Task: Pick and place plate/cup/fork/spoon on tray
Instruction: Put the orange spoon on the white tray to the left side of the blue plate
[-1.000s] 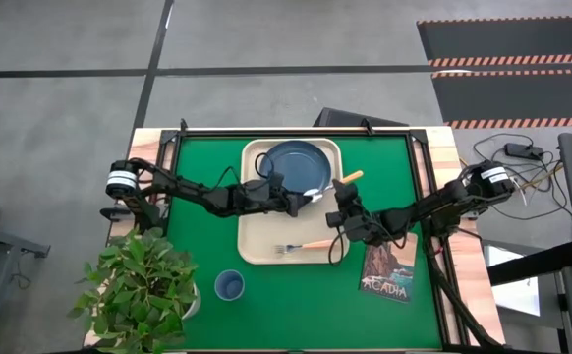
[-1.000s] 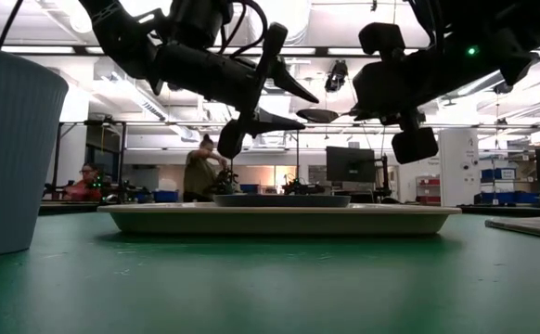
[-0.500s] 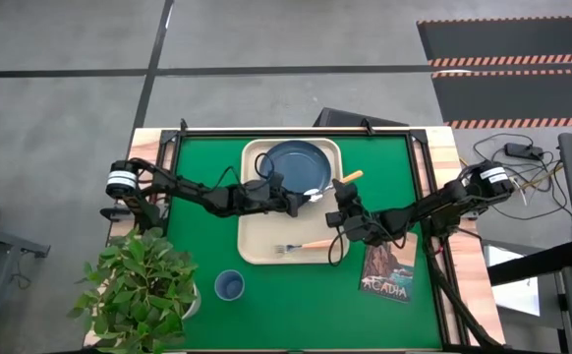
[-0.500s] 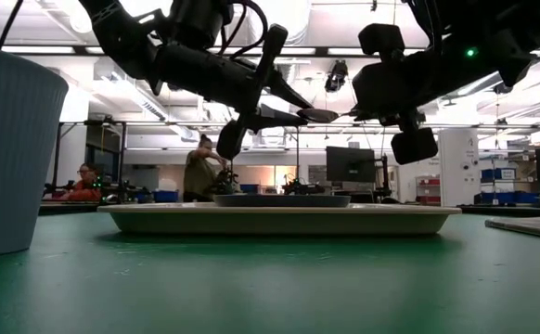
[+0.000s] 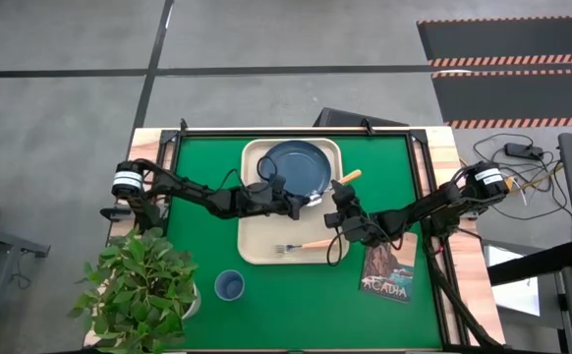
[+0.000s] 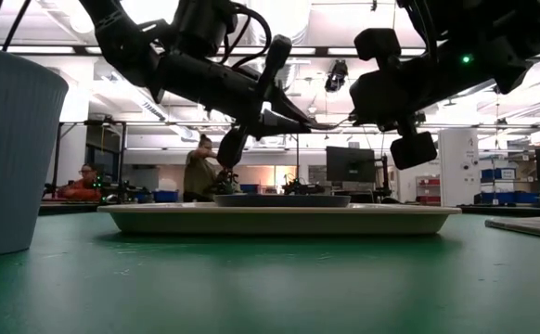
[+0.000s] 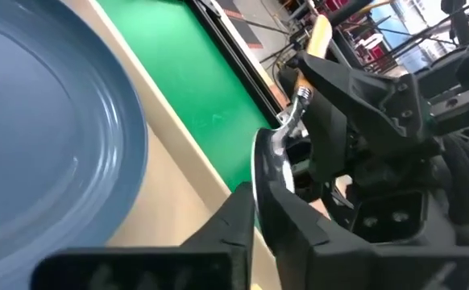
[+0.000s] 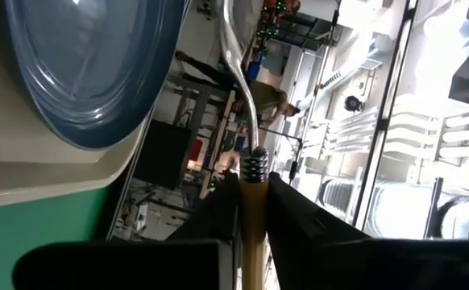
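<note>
Silver-bowled, the wooden-handled spoon (image 5: 330, 187) hung level above the cream tray (image 5: 253, 251). Left pincer (image 5: 306, 200) was clamped on its bowl, right pincer (image 5: 336, 191) clamped on its handle, both beside the tray's round blue plate (image 5: 292, 163).

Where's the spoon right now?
The spoon is held in the air over the tray's right edge, beside the plate: the right end effector grips its handle, the left end effector its bowl.

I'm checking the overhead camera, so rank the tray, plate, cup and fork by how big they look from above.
1. tray
2. plate
3. fork in length, though thin
4. cup
</note>
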Robot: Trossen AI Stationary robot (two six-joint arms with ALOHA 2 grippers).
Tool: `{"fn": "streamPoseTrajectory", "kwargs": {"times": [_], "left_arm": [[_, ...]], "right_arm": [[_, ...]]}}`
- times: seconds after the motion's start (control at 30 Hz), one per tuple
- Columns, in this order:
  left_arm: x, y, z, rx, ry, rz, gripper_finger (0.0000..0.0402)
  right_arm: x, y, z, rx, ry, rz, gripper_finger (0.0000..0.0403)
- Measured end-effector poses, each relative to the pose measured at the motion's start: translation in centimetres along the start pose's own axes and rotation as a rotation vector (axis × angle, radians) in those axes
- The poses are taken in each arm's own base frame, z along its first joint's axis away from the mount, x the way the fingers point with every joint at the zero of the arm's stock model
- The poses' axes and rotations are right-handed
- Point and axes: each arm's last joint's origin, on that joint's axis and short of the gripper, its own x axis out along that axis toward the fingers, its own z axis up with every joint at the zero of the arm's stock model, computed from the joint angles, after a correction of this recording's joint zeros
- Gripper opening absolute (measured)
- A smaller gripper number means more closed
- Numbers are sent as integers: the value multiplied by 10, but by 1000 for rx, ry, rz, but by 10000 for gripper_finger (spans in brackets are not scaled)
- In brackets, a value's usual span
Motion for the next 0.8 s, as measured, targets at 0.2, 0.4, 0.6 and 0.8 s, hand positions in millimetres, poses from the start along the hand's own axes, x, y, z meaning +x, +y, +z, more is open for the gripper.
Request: {"fn": "streamPoseTrajectory", "kwargs": {"times": [0.2, 0.4, 0.6, 0.8], "left_arm": [[0, 0, 0, 20, -6, 4, 2], [-1, 0, -1, 23, -4, 10, 1], [-2, -2, 0, 19, -9, 2, 0], [-10, -6, 5, 18, -21, -40, 1]], "right_arm": [[0, 0, 0, 5, -17, 3, 40], [1, 0, 1, 45, -52, 13, 43], [1, -5, -2, 100, -69, 13, 47], [-2, -17, -2, 261, -197, 26, 84]]}}
